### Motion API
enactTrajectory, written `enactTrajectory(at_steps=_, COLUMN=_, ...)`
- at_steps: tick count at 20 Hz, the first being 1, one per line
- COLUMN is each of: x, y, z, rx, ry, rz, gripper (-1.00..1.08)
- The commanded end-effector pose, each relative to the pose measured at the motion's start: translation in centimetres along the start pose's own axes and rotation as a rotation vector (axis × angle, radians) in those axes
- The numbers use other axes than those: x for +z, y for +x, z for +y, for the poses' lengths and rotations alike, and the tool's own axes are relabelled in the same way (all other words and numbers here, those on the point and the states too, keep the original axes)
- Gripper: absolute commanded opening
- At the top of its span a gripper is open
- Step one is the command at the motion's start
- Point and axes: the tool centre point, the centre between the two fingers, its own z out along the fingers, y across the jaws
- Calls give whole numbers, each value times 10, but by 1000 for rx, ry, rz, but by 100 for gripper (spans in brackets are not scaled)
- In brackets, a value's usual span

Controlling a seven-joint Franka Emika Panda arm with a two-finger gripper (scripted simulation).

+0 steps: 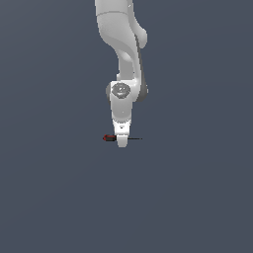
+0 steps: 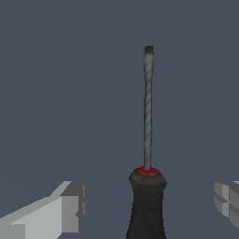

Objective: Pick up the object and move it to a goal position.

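A: What do we have in front of us?

B: A small screwdriver-like tool with a black handle, a red collar and a thin dark shaft (image 2: 147,186). It lies flat on the plain grey-blue floor (image 1: 59,197). In the exterior view its handle points to that view's left and its shaft tip to that view's right.

A: And where do we stand relative to it?

B: Our white two-fingered gripper (image 2: 148,205) is right over it, still above the tool's level. In the wrist view one pale finger (image 2: 70,205) shows on each side of the handle, with clear gaps between; neither touches it. So our jaws are apart and above the handle.

A: Does the closing line suit the tool?

B: We judge so: its long axis runs across the line between our fingers, so closing should pinch the handle's narrow width.

A: And the goal?

B: We see no marker for it.
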Motion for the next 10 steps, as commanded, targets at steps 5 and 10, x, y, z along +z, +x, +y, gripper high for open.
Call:
enactTrajectory(at_steps=5, x=23, y=0, z=-1, rx=-3, ry=1, rz=0, gripper=100)
enactTrajectory(at_steps=10, x=26, y=0, z=-1, rx=-3, ry=1, rz=0, gripper=-100)
